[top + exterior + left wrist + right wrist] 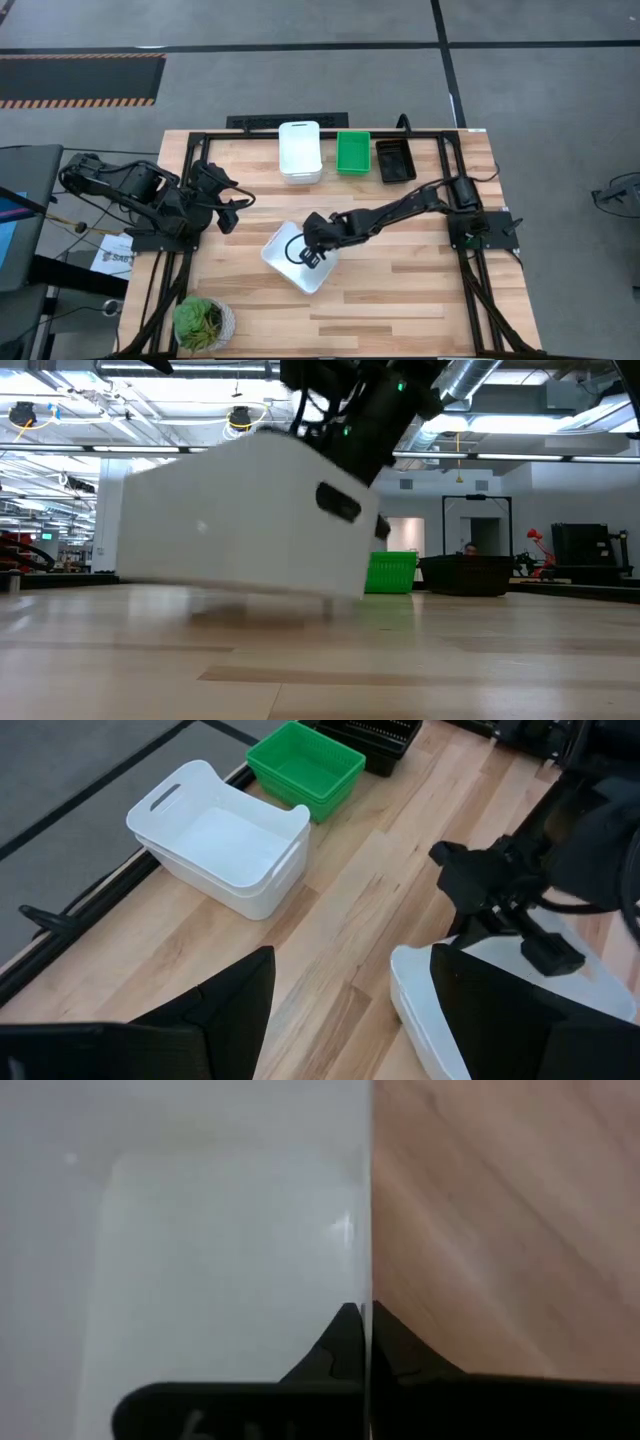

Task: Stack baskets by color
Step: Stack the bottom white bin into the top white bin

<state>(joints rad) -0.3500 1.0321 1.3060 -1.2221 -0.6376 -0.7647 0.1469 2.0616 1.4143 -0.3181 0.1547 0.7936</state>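
A white basket (298,262) sits askew at mid-table, with my right gripper (314,248) shut on its rim; in the low view this white basket (240,520) is tilted. At the far edge stand a stack of white baskets (300,151), the green baskets (353,152) and the black baskets (395,161), each resting on its base. My left gripper (350,1010) waits open at the table's left, holding nothing. My right gripper pinches the top edge of the basket's far-right long wall (370,1260), one finger (342,1342) inside the basket and one (398,1352) outside over the wood. The fingers slant down from the table's right. The basket sits tilted; whether its lower edge (325,598) touches the table I cannot tell.
A potted green plant (203,322) stands at the near left corner. Bare wood lies between the held basket and the far row, and across the near right of the table (420,300). A black frame (190,135) borders the table.
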